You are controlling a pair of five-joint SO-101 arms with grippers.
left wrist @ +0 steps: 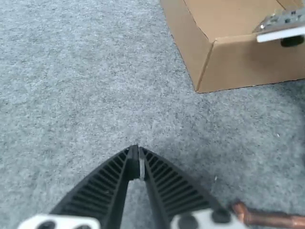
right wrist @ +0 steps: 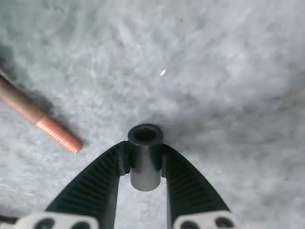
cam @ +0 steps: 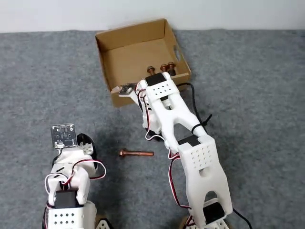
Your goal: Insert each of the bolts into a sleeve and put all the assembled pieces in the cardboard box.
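Gripping sleeve (right wrist: 144,167), right gripper (right wrist: 144,151) is clamped around it; left gripper (left wrist: 137,156) closed, empty. Best to line sleeve bore squarely with threaded end of bolt (right wrist: 43,121).

Copper bolt (cam: 137,153); dark sleeve (right wrist: 145,162); brown cardboard box (cam: 133,57); grey speckled carpet (cam: 257,95).

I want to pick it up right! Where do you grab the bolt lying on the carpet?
Probably mid-shaft on the bolt, coming straight down and pinching across it: it lies flat, long and thin, with bare carpet on both sides.
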